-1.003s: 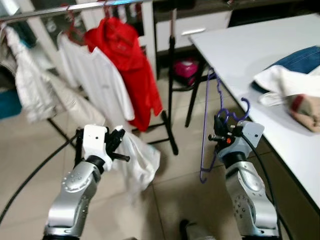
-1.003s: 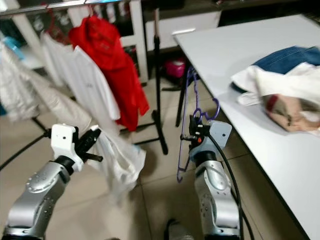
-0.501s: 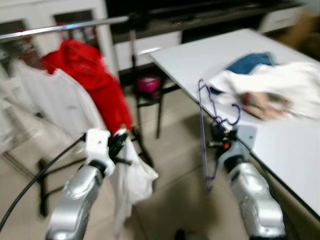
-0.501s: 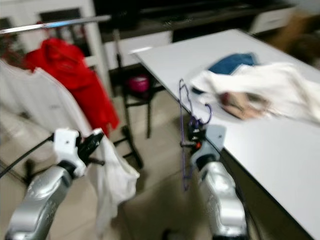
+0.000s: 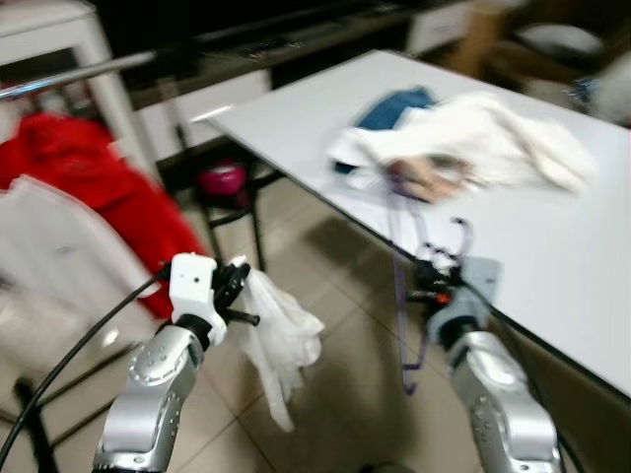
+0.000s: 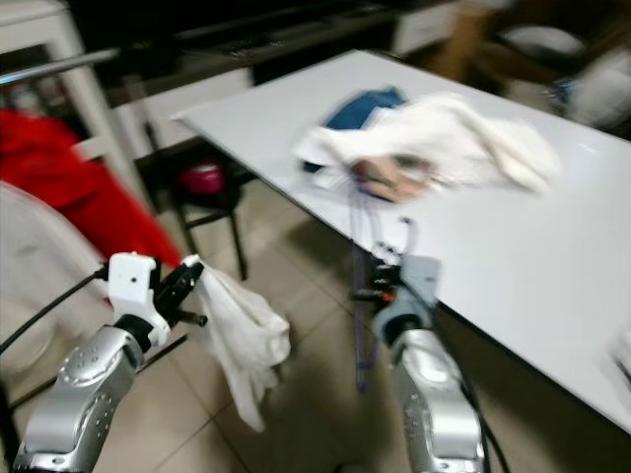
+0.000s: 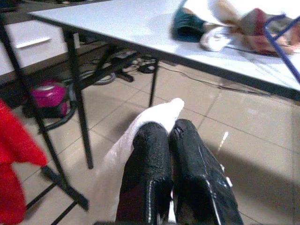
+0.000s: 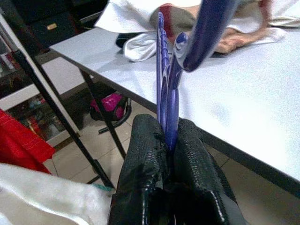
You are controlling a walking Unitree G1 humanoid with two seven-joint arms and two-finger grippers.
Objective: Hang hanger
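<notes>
Right gripper (image 8: pixel 165 140): its 2 black fingers (image 8: pixel 143 154) are pressed together on the purple hanger (image 8: pixel 166 101), gripping it near the base of its hook. The hanger stands roughly upright from the grip, with its hook curling above the fingers and its wire frame dropping below the gripper toward the tiled floor (image 5: pixel 345 394). The gripper is held just in front of the near edge of the white table (image 5: pixel 552 256).

Left gripper (image 7: pixel 169 136): both fingers are closed tight, pinching a white garment (image 7: pixel 140 136) between them. The cloth hangs limp below the grip, clear of the floor.

On the table lies a heap of clothes (image 5: pixel 463 148): white fabric on top, a blue denim piece (image 5: pixel 394 106) at the far end, and a tan and reddish item at the near side. Both head views are blurred.

At the robot's left hangs a red garment (image 5: pixel 89 187), with another white garment (image 5: pixel 49 266) in front of it, under a metal rail (image 5: pixel 69 77). A pink object (image 5: pixel 222 179) sits low beneath a black stand near the table's far corner.
</notes>
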